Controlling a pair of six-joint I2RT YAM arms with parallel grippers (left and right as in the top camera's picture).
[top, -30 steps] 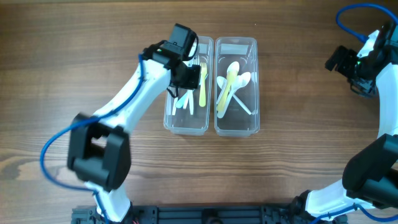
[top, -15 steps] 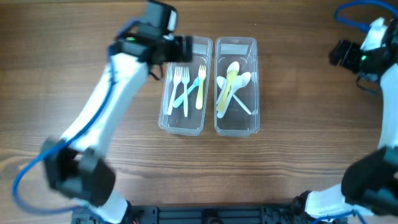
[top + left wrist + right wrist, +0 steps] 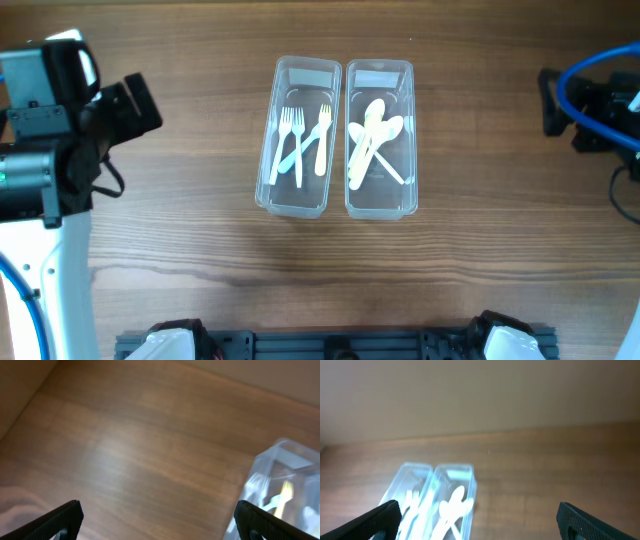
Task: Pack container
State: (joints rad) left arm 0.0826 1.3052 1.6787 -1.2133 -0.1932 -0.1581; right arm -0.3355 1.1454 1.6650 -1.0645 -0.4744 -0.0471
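Two clear plastic containers stand side by side mid-table. The left container (image 3: 297,195) holds several forks (image 3: 303,140), white, blue and yellow. The right container (image 3: 381,200) holds white and yellow spoons (image 3: 372,135). My left gripper (image 3: 135,108) hangs open and empty at the far left, well away from the containers. In the left wrist view my left gripper (image 3: 160,522) has only bare wood between its fingers, with the fork container (image 3: 280,485) at the right edge. My right gripper (image 3: 556,102) is open and empty at the far right. The right wrist view shows my right gripper (image 3: 480,520) facing both containers (image 3: 432,497) from a distance.
The wooden table (image 3: 200,260) shows bare wood around the containers. A blue cable (image 3: 590,70) loops by the right arm. The dark arm mounts (image 3: 330,345) run along the front edge.
My left arm has pulled back from over the fork container to the far left, and its jaws opened. A yellow fork now lies in that container. The right arm drew slightly further right.
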